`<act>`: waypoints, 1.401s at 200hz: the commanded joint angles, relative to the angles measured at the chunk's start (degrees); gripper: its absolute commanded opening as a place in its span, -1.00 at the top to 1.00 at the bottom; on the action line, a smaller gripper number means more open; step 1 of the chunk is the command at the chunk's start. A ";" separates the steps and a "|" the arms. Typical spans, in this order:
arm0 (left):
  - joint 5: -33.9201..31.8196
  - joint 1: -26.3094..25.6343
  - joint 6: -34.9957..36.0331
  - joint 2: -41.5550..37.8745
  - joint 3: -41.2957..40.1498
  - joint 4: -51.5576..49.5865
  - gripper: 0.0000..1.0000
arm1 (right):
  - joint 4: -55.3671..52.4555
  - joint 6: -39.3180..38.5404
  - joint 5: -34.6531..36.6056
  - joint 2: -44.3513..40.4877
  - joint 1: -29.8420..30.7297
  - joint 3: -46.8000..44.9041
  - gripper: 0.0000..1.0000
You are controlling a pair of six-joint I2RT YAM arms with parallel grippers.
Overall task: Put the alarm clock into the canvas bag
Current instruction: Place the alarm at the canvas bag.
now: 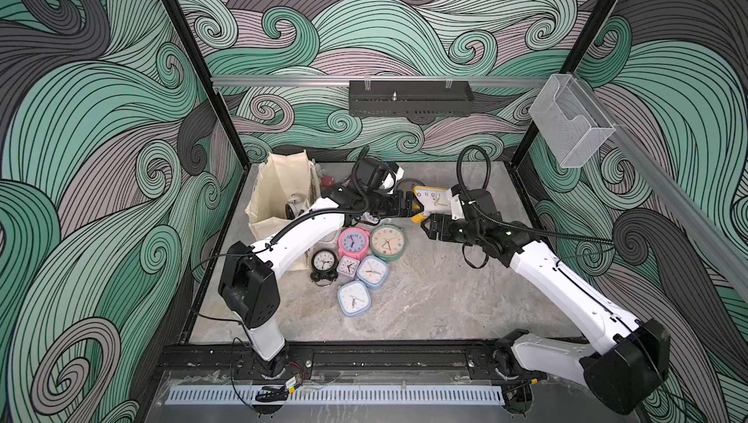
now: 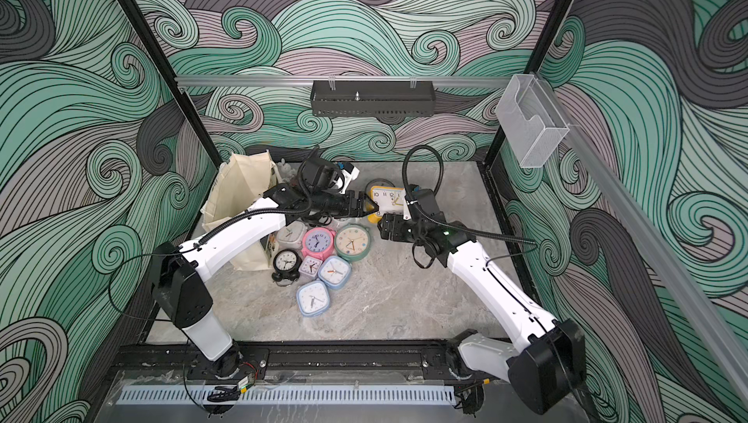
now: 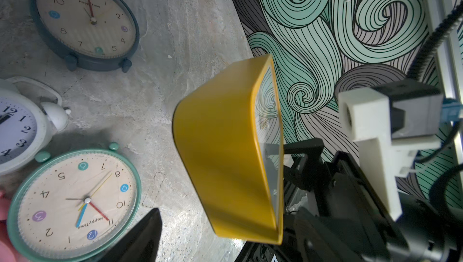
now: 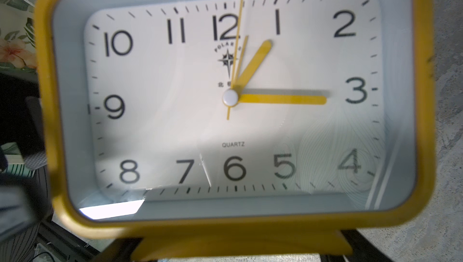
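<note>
Canvas bag point(image 1: 275, 186) holds a pale clock point(image 1: 292, 209); right end effector point(image 1: 425, 227) clamps yellow clock point(image 1: 435, 197), left end effector point(image 1: 418, 207) apart

Both arms bent inward, left hand point(image 1: 418, 208) spread, right hand point(image 1: 424, 226) clamped nearby.

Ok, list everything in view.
cream canvas bag: one, cream, table's back left
yellow rectangular alarm clock: one, yellow, lifted mid-air
pink round clock: one, pink, mid-table
mint round clock: one, mint, beside pink
black twin-bell clock: one, black, nearer than pink
light blue square clocks: two, blue, cluster's front
small pale square clock: one, whitish, beside black clock
dark teal round clock: one, teal, behind yellow clock
white twin-bell clock: one, white, under left arm
black tray: one, black, back rail
clear holder: one, transparent, right rail
left fingers: pair, black, open beside yellow clock
right fingers: pair, black, gripping yellow clock's base
</note>
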 commanded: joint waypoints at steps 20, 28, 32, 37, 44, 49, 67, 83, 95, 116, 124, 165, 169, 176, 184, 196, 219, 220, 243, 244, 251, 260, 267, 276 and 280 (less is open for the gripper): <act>1.01 0.61 -3.58 2.51 3.45 2.09 -0.46 | 3.86 1.23 -1.71 -1.82 0.32 0.01 -0.04; 1.16 0.62 -4.11 2.70 3.47 2.71 -0.40 | 4.05 1.41 -1.99 -1.68 0.33 0.00 -0.04; 1.18 0.62 -4.29 2.78 3.45 3.00 -0.37 | 4.21 1.50 -2.16 -1.59 0.32 0.11 -0.04; 1.14 0.62 -4.57 3.03 3.58 3.16 -0.35 | 4.24 1.67 -2.20 -1.57 0.29 0.17 -0.04; 1.46 0.71 -4.82 3.21 3.78 3.25 -0.30 | 4.35 1.78 -2.36 -1.49 0.32 0.19 -0.04; 1.61 0.71 -5.02 3.41 3.99 3.46 -0.25 | 4.38 1.88 -2.33 -1.53 0.33 0.13 -0.04; 2.01 0.79 -6.02 3.59 4.08 4.23 -0.13 | 4.97 2.26 -2.66 -1.47 0.27 -0.14 -0.04; 2.52 0.80 -6.86 3.75 4.14 4.77 -0.07 | 5.13 2.40 -3.08 -1.19 0.31 0.04 -0.04; 3.02 0.80 -7.22 3.71 4.12 5.01 -0.01 | 5.37 2.54 -3.37 -0.98 0.29 0.20 -0.04; 2.77 0.84 -7.60 3.34 3.99 4.56 0.06 | 5.75 2.60 -4.01 -0.29 0.27 0.95 -0.05; 2.75 0.88 -7.68 3.24 4.03 4.29 0.13 | 5.52 2.51 -4.38 0.06 0.33 1.39 -0.05; 0.61 0.89 -7.68 1.68 3.50 3.23 0.34 | 5.72 2.42 -5.83 0.59 0.29 2.73 -0.13; 0.53 0.89 -7.60 1.45 3.50 3.22 0.34 | 5.64 2.34 -5.99 0.47 0.26 2.83 -0.15; 0.05 0.88 -7.45 1.01 3.60 2.96 0.37 | 5.58 2.41 -6.26 0.42 0.31 3.08 -0.21; -0.93 0.88 -7.13 0.47 3.71 2.42 0.40 | 5.39 2.33 -6.53 0.27 0.33 3.12 -0.33; -2.83 0.89 -6.51 -0.63 4.27 1.37 0.42 | 5.14 2.44 -6.74 -0.02 0.33 3.29 -0.73; -8.71 1.02 -3.65 -3.42 6.66 -1.58 0.48 | 5.40 2.28 -7.13 -1.44 0.38 2.95 -0.99; -9.08 1.00 -3.38 -3.57 6.81 -1.82 0.48 | 5.36 2.26 -7.12 -1.50 0.40 2.95 -0.99; -16.55 1.84 0.18 -7.33 10.47 -8.02 0.50 | 4.26 1.32 -6.09 -3.48 0.50 2.80 -0.99; -16.87 1.93 0.25 -7.50 10.52 -8.25 0.50 | 4.26 1.30 -6.08 -3.62 0.50 2.78 -0.99; -18.14 2.64 0.33 -8.97 10.86 -9.34 0.51 | 4.18 1.02 -5.76 -4.28 0.50 2.59 -0.99; -18.89 4.14 -0.10 -10.82 11.51 -10.97 0.51 | 4.06 0.61 -5.33 -5.18 0.49 2.28 -0.99; -20.20 5.31 -0.36 -12.46 11.87 -12.56 0.52 | 4.07 0.13 -4.96 -5.61 0.55 2.03 -0.99; -23.17 6.72 -0.60 -14.89 12.07 -14.73 0.51 | 3.95 -0.34 -4.90 -5.56 0.55 1.92 -0.99; -24.35 7.44 -0.80 -16.01 12.05 -15.87 0.51 | 3.87 -0.54 -4.92 -5.39 0.57 1.90 -0.99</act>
